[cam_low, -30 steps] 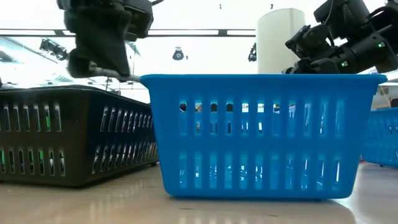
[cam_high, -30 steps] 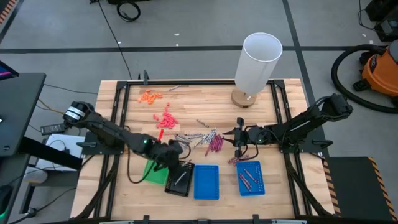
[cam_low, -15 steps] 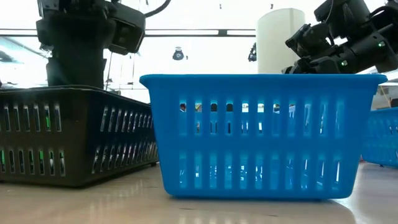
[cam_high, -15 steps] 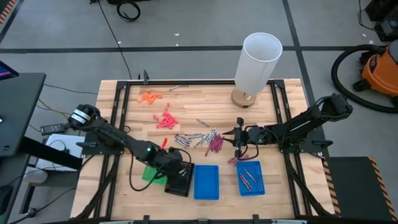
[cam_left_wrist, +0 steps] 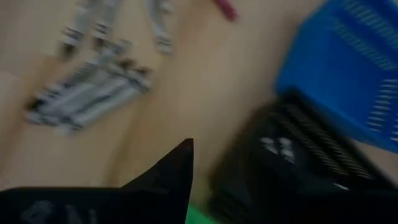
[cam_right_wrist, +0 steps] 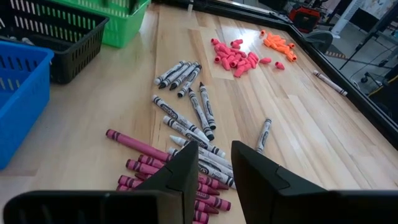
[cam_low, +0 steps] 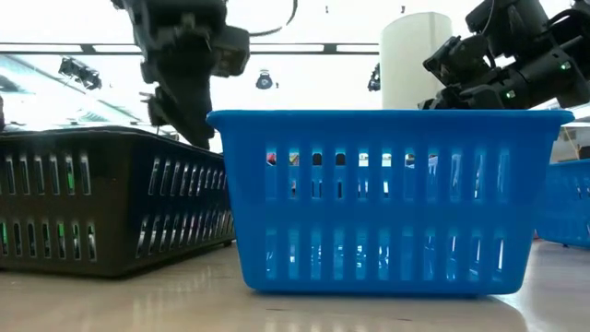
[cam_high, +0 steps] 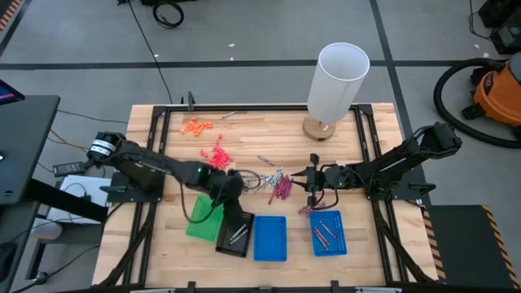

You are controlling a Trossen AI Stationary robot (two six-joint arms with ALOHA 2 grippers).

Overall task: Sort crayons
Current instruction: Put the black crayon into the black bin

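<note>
Two dark, jointed robot arms with black cabling. The left arm (cam_high: 155, 167) has a white-ringed joint and small green light; the right arm (cam_high: 399, 163) is black with small green lights too.

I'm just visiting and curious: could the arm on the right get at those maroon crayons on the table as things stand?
Probably yes. The right gripper hangs just over the maroon crayons, its fingers parted, and nothing lies between them. The left gripper is off near the silver crayons, out of the way.
</note>
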